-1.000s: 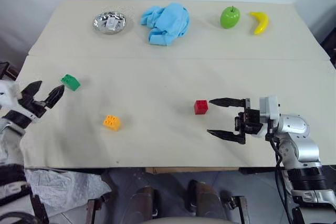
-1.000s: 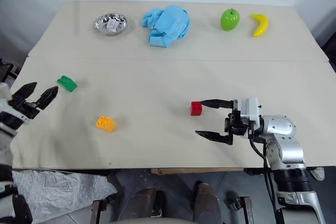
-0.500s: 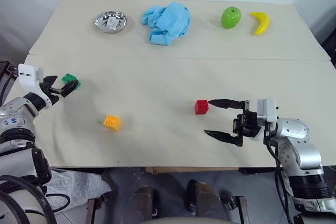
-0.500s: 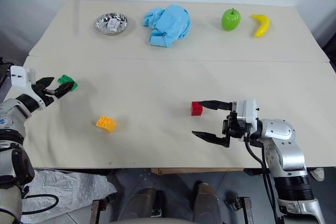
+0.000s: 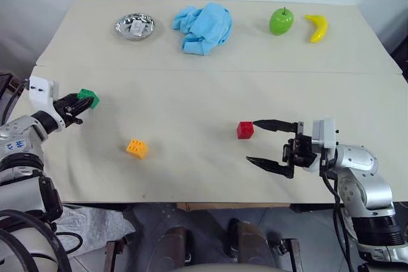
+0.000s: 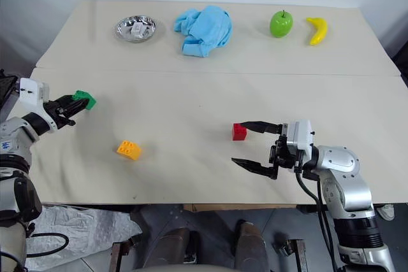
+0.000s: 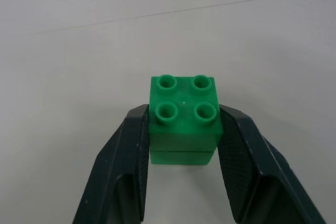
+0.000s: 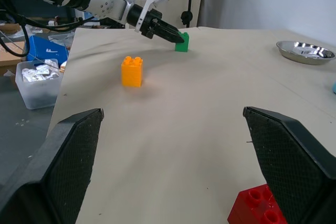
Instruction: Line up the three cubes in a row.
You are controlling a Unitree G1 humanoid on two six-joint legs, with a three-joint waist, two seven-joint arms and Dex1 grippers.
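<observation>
Left eye view: on the beige table, the right gripper gapes wide beside the red cube. The left gripper clamps the green cube near the table's left edge. The orange-yellow cube sits between.

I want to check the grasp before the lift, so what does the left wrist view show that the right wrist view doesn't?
Left wrist view: the left gripper closed on the green cube, a finger pressed to each side, its four studs up.

Right wrist view: the orange cube, the red cube, a silver bowl and the open right gripper.

Both: the green cube, the left gripper on it, and the beige table.
</observation>
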